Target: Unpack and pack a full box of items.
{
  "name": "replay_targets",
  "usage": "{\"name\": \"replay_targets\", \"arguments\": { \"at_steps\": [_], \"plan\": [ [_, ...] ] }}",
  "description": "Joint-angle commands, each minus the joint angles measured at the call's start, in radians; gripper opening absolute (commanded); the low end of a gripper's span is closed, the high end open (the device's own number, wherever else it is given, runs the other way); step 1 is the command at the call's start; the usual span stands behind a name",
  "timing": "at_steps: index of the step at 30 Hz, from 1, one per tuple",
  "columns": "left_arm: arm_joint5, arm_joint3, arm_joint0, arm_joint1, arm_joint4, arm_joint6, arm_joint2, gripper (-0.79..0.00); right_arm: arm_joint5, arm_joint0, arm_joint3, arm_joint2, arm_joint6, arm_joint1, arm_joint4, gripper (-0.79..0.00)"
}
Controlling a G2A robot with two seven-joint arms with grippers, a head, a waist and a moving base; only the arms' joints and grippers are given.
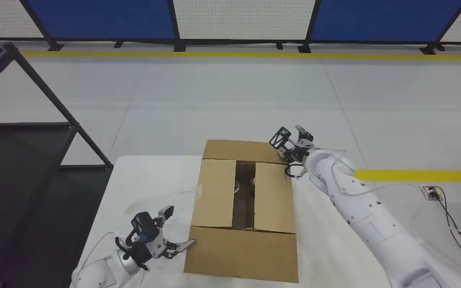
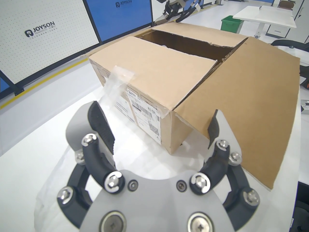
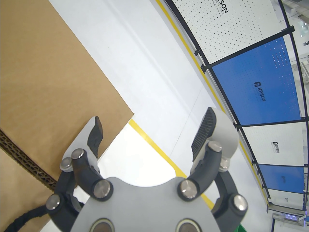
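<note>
A brown cardboard box [image 1: 245, 209] stands in the middle of the white table [image 1: 144, 187]. Its two inner flaps lie nearly flat with a dark gap [image 1: 243, 189] between them, where items show dimly. The near and far outer flaps are folded outward. My left gripper [image 1: 178, 228] is open beside the box's near left corner, with that corner [image 2: 169, 112] just beyond its fingertips [image 2: 99, 119]. My right gripper [image 1: 292, 134] is open at the far right corner, one fingertip [image 3: 95, 131] against the edge of the outer flap [image 3: 48, 73]. It also appears over the box's far edge as my right gripper [image 2: 173, 13].
A strip of clear tape [image 2: 115, 78] hangs loose from the box's left side above a shipping label [image 2: 144, 112]. A black rack [image 1: 43, 144] stands left of the table. Blue and white partition panels [image 1: 245, 18] close off the far floor. A green bin [image 2: 230, 24] sits farther off.
</note>
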Motion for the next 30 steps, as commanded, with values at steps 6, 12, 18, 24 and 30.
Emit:
{"name": "replay_targets", "arguments": {
  "at_steps": [6, 12, 18, 24, 30],
  "plan": [
    [0.003, -0.009, 0.005, 0.002, 0.002, 0.002, 0.001, 0.000, -0.035, 0.014, 0.036, -0.011, -0.029, -0.017, -0.039, 0.000],
    [0.009, -0.011, 0.011, 0.003, 0.002, 0.002, 0.002, 0.000, -0.084, 0.021, 0.054, -0.013, -0.066, -0.024, -0.072, 0.000],
    [0.013, -0.016, 0.016, 0.004, 0.004, 0.006, 0.002, 0.000, -0.117, 0.027, 0.065, -0.014, -0.090, -0.028, -0.111, 0.000],
    [0.015, -0.021, 0.021, 0.005, 0.004, 0.010, 0.002, 0.000, -0.109, 0.027, 0.068, -0.001, -0.108, -0.029, -0.132, 0.000],
    [0.028, -0.027, 0.025, 0.007, 0.004, 0.020, -0.009, 0.000, 0.045, -0.003, 0.038, 0.053, -0.189, -0.020, -0.123, 0.000]
  ]
}}
